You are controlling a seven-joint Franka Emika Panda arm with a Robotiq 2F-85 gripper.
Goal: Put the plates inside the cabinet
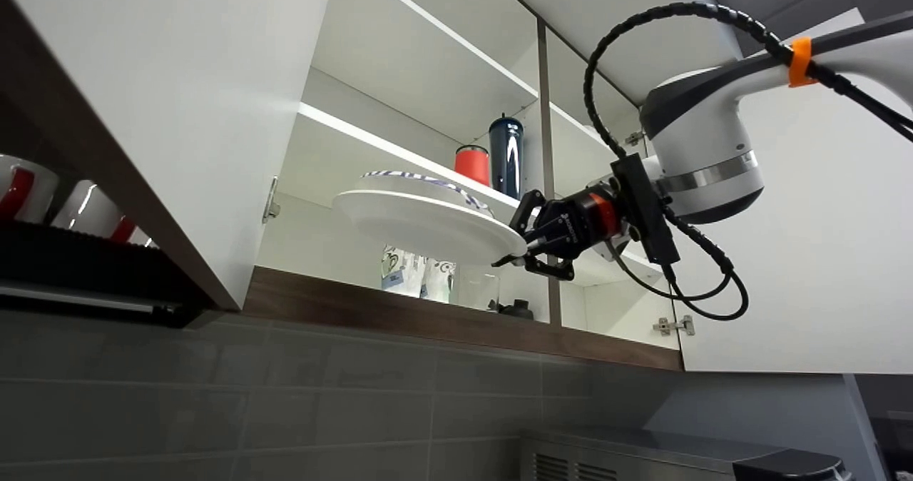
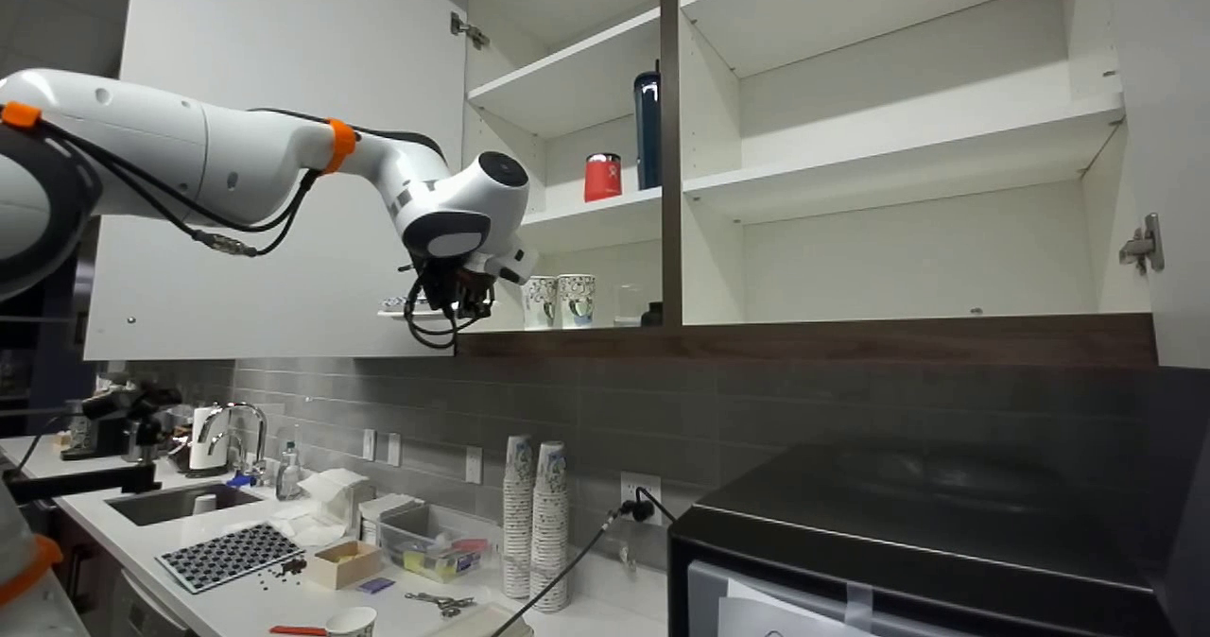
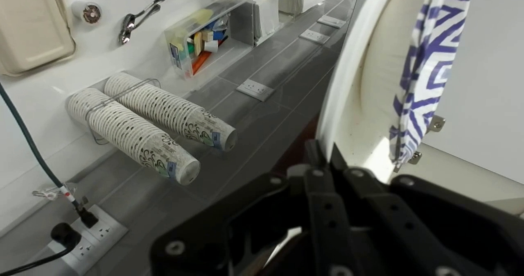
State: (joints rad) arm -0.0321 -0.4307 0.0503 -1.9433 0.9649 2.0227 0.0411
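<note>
Carrying seems in hand: the tool (image 1: 516, 251) pinches the plate (image 1: 421, 223), at its three o'clock in an exterior view; next, ease it level into the cabinet (image 1: 428, 320).

Arm (image 2: 253, 157) outstretched, wrist (image 1: 706, 138) bent, tool (image 3: 325, 151) pinched together

tool (image 3: 325, 155): clamped on white plate (image 3: 345, 79) | patterned plate (image 3: 434, 79): on it | cup stacks (image 3: 131, 130): adjacent
</note>
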